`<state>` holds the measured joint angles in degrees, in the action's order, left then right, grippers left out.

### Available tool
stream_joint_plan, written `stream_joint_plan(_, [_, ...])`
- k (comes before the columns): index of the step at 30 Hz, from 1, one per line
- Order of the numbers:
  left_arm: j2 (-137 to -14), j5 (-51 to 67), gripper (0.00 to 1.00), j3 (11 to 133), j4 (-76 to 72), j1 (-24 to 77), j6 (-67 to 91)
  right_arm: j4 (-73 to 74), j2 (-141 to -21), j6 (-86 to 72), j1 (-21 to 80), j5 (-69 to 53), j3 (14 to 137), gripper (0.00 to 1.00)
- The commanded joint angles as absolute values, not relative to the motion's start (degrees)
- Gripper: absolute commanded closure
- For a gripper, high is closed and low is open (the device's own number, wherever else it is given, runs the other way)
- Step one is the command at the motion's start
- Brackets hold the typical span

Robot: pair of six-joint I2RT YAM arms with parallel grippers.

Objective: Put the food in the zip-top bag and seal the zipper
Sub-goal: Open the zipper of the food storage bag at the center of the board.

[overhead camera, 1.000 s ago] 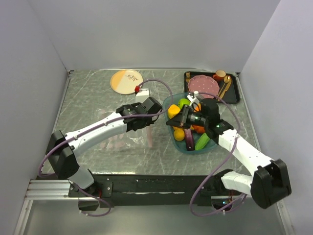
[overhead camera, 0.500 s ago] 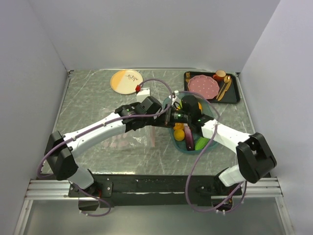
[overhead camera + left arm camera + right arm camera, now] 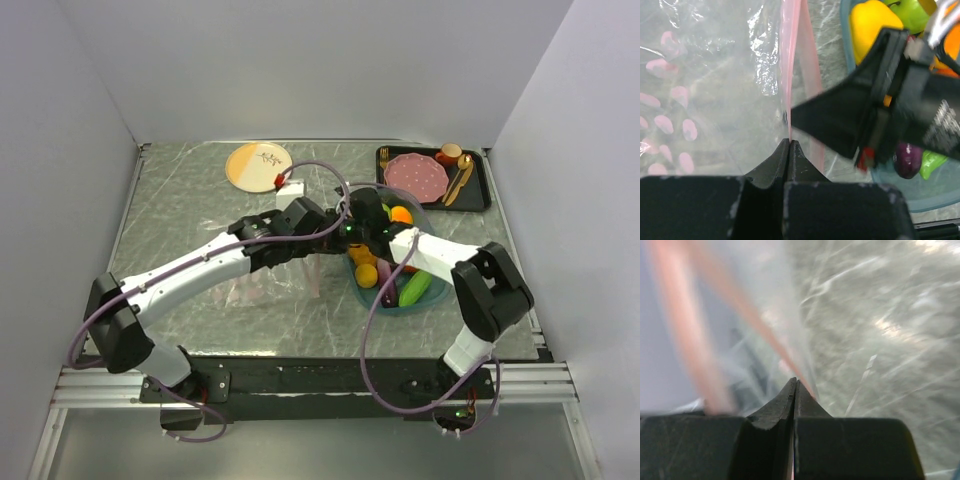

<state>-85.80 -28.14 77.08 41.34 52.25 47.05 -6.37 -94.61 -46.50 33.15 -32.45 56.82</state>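
Observation:
The clear zip-top bag lies floppy on the table, left of the teal oval tray; it also shows in the left wrist view. My left gripper is shut on the pink zipper strip and holds that edge up. My right gripper is next to it, its jaws closed and empty beside the same strip. The food sits in the tray: yellow pepper, green apple, purple eggplant, green cucumber and orange pieces.
A cream-and-orange plate sits at the back left. A black tray holding a pink plate and brown items is at the back right. A small white block is behind the left gripper. Walls enclose the table.
My right gripper has moved left from above the teal tray to the bag's pink edge beside my left gripper. My left gripper has stayed in place with the strip.

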Motion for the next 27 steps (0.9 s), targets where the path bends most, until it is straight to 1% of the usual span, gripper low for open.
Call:
stream_joint_plan(1, [-79.9,-31.6,0.99,76.3,44.6,51.2,46.6,0.9,-97.8,-42.2,33.5,-25.5,61.5,1.0])
stream_joint_plan(6, [-76.1,-31.4,0.99,76.3,46.9,49.0,46.8,2.0,-99.7,-43.0,33.6,-22.2,61.0,1.0])
stream_joint_plan(9, [-75.4,-29.9,0.99,75.9,46.8,48.5,45.5,0.9,-101.1,-43.5,33.5,-23.6,60.8,1.0])
stream_joint_plan(13, [-75.5,-33.2,0.99,76.8,51.8,48.3,47.6,1.0,-101.0,-44.3,33.6,-22.3,60.3,1.0])
stream_joint_plan(17, [-74.6,-30.1,0.99,74.5,47.0,47.1,46.1,-1.4,-99.9,-43.2,33.6,-26.0,60.2,1.0])
stream_joint_plan(20, [-76.6,-29.6,0.99,73.3,44.9,46.8,46.1,1.5,-97.4,-39.9,34.4,-24.0,62.2,1.0])
stream_joint_plan(24, [-82.3,-29.9,0.99,76.3,45.7,46.8,46.1,2.8,-92.1,-38.8,34.5,-20.6,61.9,0.93])
stream_joint_plan(26, [-83.3,-29.9,0.99,76.8,45.0,46.7,45.4,4.0,-88.3,-37.8,34.5,-18.6,61.5,0.89])
stream_joint_plan(27, [-83.9,-29.7,0.99,77.2,44.7,46.8,45.1,4.7,-86.9,-37.2,34.4,-17.6,61.2,0.81])
